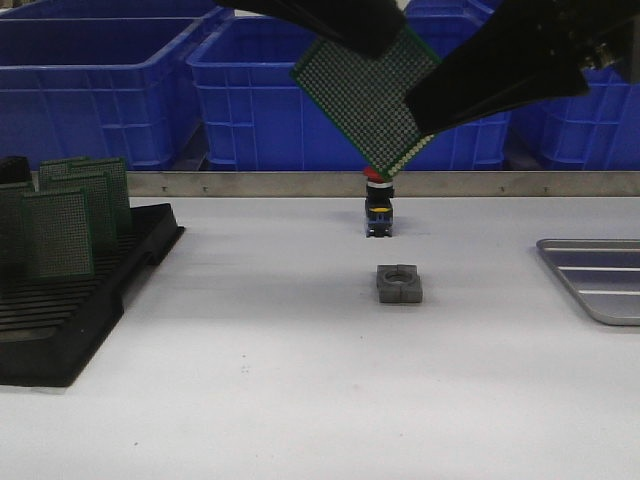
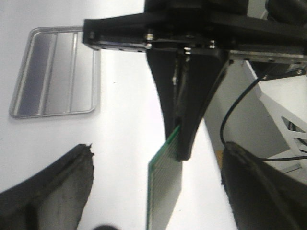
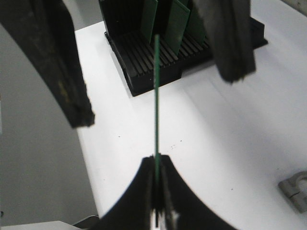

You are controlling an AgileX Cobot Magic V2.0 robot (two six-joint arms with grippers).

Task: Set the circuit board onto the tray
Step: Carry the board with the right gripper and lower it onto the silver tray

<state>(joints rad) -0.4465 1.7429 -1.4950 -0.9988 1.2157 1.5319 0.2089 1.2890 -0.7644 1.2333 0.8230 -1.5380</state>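
Note:
A green perforated circuit board (image 1: 365, 95) hangs tilted high above the table's middle. My right gripper (image 1: 415, 115) is shut on its right corner; in the right wrist view (image 3: 156, 160) the board (image 3: 156, 96) shows edge-on between the closed fingers. My left gripper (image 1: 370, 40) is at the board's top edge, open. In the left wrist view (image 2: 158, 158) its fingers stand wide apart on either side of the board (image 2: 163, 191) without touching it. The silver-grey tray (image 1: 595, 280) lies at the table's right edge, empty; it also shows in the left wrist view (image 2: 55, 72).
A black slotted rack (image 1: 60, 300) with several green boards (image 1: 75, 215) stands at the left. A push-button switch (image 1: 378, 205) and a grey block (image 1: 399, 284) sit mid-table under the held board. Blue bins (image 1: 100, 80) line the back.

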